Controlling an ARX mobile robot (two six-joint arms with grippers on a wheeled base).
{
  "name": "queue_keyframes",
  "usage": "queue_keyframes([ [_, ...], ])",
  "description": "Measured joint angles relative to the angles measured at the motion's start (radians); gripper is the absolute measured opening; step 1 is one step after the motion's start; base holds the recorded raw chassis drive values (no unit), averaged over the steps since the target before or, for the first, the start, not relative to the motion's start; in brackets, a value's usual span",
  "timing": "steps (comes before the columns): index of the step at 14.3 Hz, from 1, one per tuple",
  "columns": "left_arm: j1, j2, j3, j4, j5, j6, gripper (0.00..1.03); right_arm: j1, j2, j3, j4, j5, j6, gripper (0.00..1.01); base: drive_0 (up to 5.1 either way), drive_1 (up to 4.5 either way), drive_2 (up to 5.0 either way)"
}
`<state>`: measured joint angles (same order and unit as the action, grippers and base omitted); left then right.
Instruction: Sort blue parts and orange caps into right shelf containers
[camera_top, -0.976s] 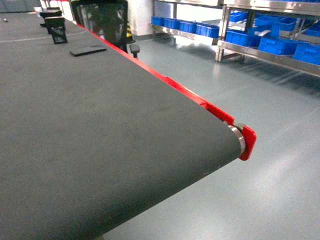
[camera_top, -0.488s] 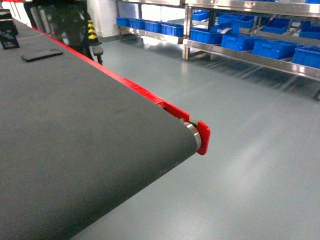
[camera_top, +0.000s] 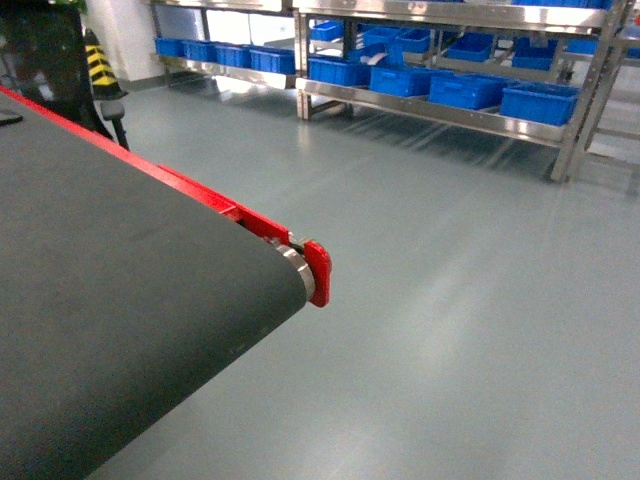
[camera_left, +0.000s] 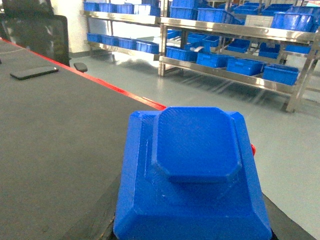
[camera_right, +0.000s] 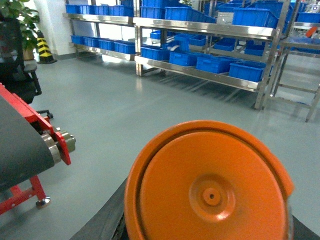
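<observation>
A chunky blue part (camera_left: 192, 170) with a raised octagonal top fills the lower middle of the left wrist view. My left gripper (camera_left: 192, 236) is shut on it, and only dark finger edges show at the bottom corners. In the right wrist view a round orange cap (camera_right: 210, 192) faces the camera, with my right gripper (camera_right: 207, 235) shut on it. The right shelf containers (camera_top: 540, 100), bright blue crates, sit in rows on steel racks across the floor, and the same crates (camera_left: 280, 74) (camera_right: 246, 70) appear in both wrist views. Neither gripper appears in the head view.
A dark conveyor belt (camera_top: 120, 300) with a red side rail ends at a roller and red bracket (camera_top: 318, 272) on the left. Grey floor (camera_top: 470, 300) lies between it and the racks. A black chair (camera_top: 50, 60) stands behind the belt, and a phone (camera_left: 34, 73) lies on it.
The head view has swung right. The belt end has slid left in the picture, and the shelf racks with blue crates have moved further into view.
</observation>
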<state>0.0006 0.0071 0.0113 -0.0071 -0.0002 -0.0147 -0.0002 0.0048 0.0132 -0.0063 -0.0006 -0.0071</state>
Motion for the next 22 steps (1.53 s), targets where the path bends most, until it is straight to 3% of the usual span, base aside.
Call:
queue_keyframes([
  [22,0.000,0.000,0.000,0.000,0.000,0.000,0.41,0.000,0.000,0.000,0.000,0.000,0.000,0.44,-1.6,-1.61,-1.6],
])
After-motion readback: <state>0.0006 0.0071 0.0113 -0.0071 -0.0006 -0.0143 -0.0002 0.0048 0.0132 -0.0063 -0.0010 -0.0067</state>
